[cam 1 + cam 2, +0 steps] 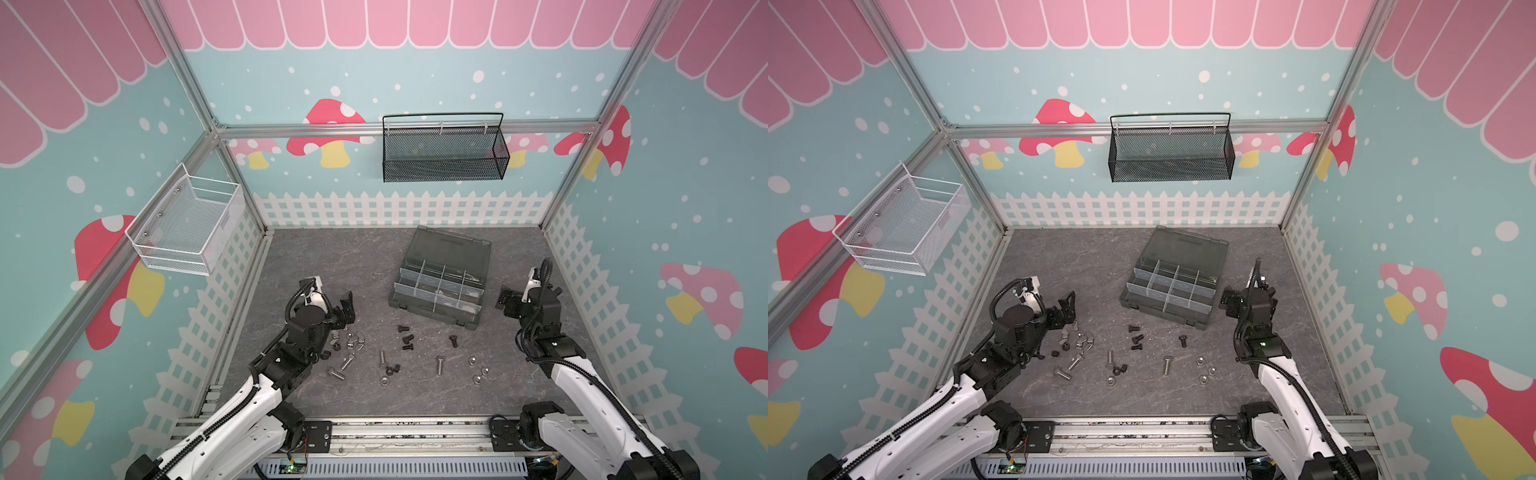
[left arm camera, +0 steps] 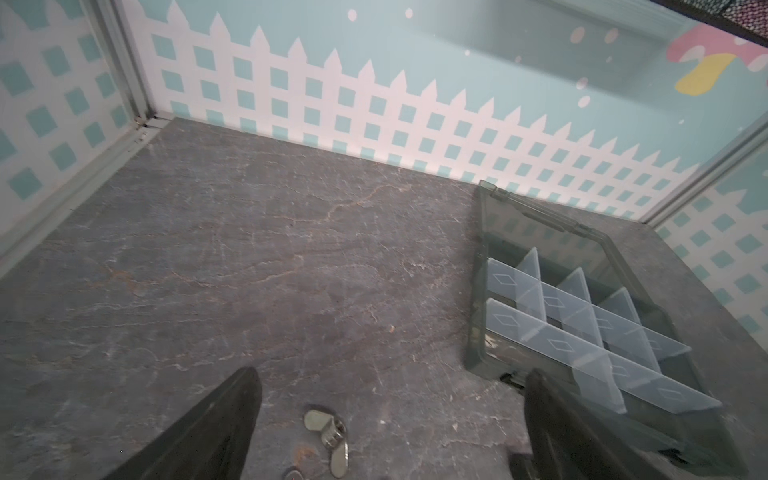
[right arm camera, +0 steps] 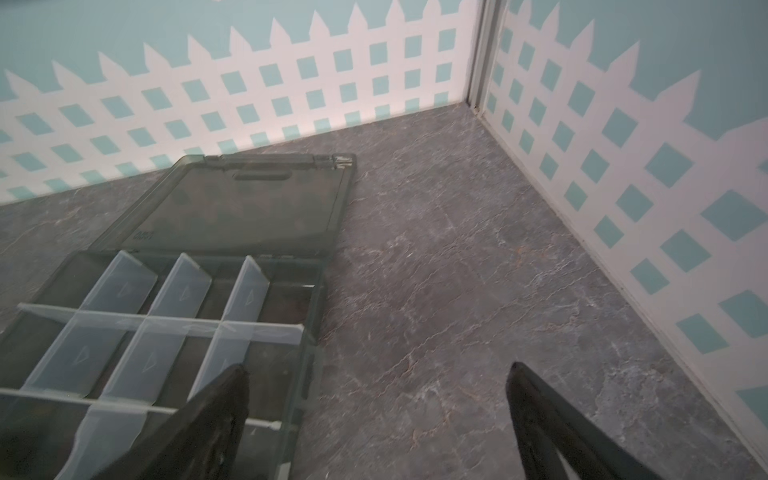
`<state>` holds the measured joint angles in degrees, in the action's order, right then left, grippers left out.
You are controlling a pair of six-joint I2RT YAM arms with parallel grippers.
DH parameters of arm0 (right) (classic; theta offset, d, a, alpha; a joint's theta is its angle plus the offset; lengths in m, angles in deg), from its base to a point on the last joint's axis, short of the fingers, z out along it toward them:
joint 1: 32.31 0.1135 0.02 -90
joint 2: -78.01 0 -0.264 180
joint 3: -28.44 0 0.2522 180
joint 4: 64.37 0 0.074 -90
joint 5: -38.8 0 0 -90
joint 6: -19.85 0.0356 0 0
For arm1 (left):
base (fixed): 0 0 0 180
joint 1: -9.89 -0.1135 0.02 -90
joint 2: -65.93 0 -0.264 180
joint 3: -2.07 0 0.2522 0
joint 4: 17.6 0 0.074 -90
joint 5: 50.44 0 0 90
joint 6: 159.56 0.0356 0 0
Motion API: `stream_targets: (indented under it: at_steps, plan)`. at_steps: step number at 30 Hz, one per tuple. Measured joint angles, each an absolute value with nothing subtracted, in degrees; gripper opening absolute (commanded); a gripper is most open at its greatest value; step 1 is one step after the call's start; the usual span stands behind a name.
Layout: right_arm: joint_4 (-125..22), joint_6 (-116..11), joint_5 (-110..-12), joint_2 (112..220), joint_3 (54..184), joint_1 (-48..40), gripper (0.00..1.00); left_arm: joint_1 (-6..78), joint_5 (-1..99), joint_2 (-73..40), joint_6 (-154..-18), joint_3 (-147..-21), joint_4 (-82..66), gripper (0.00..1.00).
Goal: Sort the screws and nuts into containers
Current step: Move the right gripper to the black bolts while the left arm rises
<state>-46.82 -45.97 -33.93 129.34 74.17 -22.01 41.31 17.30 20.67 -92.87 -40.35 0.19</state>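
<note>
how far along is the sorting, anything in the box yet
Barely started. Done: the box has its lid open, but its compartments look empty. In hand: nothing; the left gripper and right gripper are both open and empty. Left: all the screws and nuts lie loose on the table.

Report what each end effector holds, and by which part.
Nothing is held. The left end effector is open with nothing between its fingers, and the right end effector is open and empty too.
</note>
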Motion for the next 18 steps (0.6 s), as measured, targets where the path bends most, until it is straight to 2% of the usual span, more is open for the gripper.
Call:
stream_targets:
  at_steps: [7, 11, 18]
  plan:
    - [-33.46, -39.89, -32.75, 129.91, 77.77, -7.89, 0.99, 42.93, 17.63, 19.43, -98.92, -40.33, 3.36, 0.99]
    - [-26.91, -35.76, -32.31, 132.83, 78.95, -1.99, 0.91, 42.95, 16.56, 21.0, -100.93, -40.22, 5.02, 0.99]
    - [-22.27, -32.88, -34.28, 137.91, 79.0, 2.32, 0.75, 42.97, 14.63, 24.21, -103.4, -39.22, 6.22, 0.99]
